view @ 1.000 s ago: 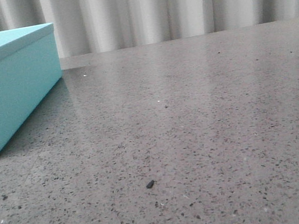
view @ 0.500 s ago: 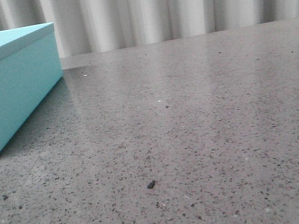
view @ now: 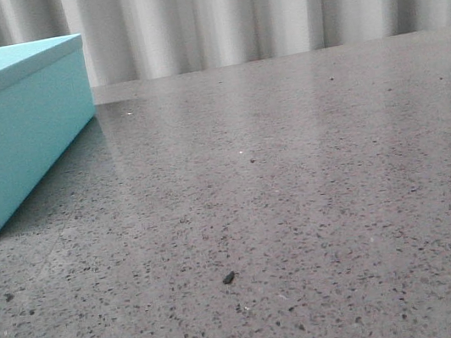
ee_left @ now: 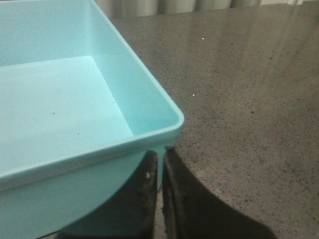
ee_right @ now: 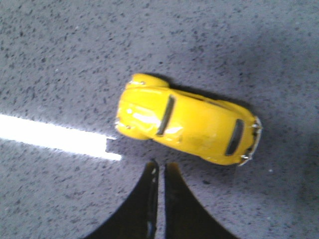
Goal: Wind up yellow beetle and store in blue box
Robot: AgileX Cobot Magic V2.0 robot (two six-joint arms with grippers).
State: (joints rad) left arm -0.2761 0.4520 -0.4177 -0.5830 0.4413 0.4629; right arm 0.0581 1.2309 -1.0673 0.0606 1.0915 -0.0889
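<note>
Right wrist view looks straight down on the yellow beetle (ee_right: 187, 127), which stands on its wheels on the speckled tabletop (ee_right: 60, 55), near the tabletop's right edge and barely inside the front view. The right end effector (ee_right: 159, 172) hangs just above it with its fingers pressed together, gripping nothing. Coming down like this, the closed tips would likely strike the glossy roof and send the car rolling, perhaps off the right edge; the fingers need to spread first. The car also lies at an angle to the fingers, so a grasp across its rounded, slick sides could squeeze it out. The blue box (view: 14, 134) sits well apart, at the far left corner. The left end effector (ee_left: 159, 164), also closed and empty, hovers near the box's rim, where a careless move might nudge the box.
</note>
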